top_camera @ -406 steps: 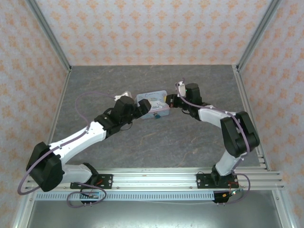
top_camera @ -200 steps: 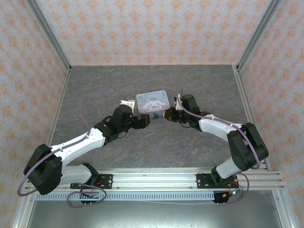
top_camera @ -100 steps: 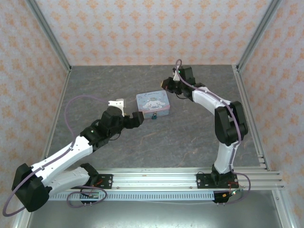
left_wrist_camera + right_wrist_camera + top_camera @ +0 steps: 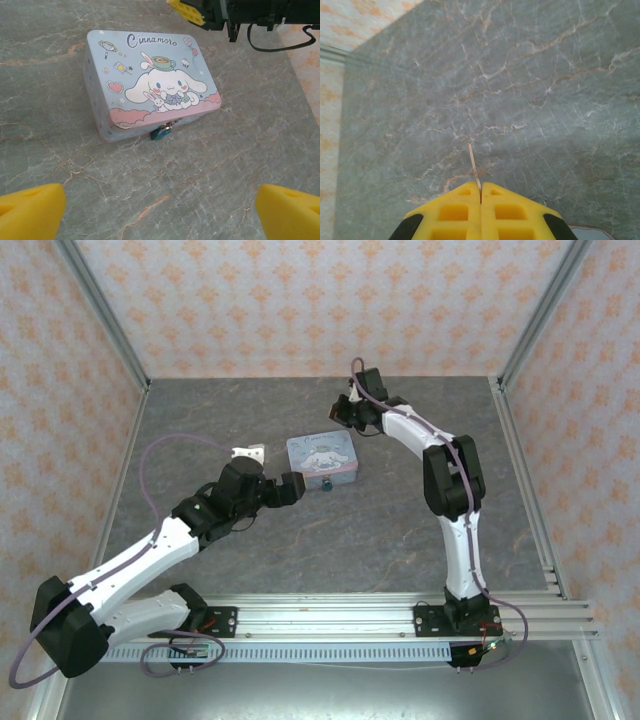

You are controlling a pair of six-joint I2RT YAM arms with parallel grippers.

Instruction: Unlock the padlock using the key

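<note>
Recording the cartoon-printed tin [image 4: 320, 453] lying flat on the grey marbled table [image 4: 400, 530], lid up and closed; taking this tin as the reference for every position below.

Finding the padlock [image 4: 325, 485] hanging at the middle of the tin's front wall, touching the clasp, low on the wall and down by the table; confirming this from the left wrist view, the padlock [image 4: 161, 132] sitting just under the pink lower border of the tin [image 4: 150, 85]; shackle state not readable at this size.

Noting the left gripper [image 4: 293, 489] hovering near the tin's front left corner, facing the front wall and not touching it; seeing its yellow fingers [image 4: 31, 210] standing wide apart with nothing between them, the padlock lying ahead of the gap.

Noting the right gripper [image 4: 345, 414] hanging beyond the tin's far right corner, apart from the tin; seeing in the right wrist view the right gripper [image 4: 480, 192] pressed together on the key [image 4: 473, 162], a thin pale metal sliver sticking forward out of the seam between the yellow fingertips, its free end over bare table; placing the key on the far side of the tin, well apart from the padlock on the front wall.
</note>
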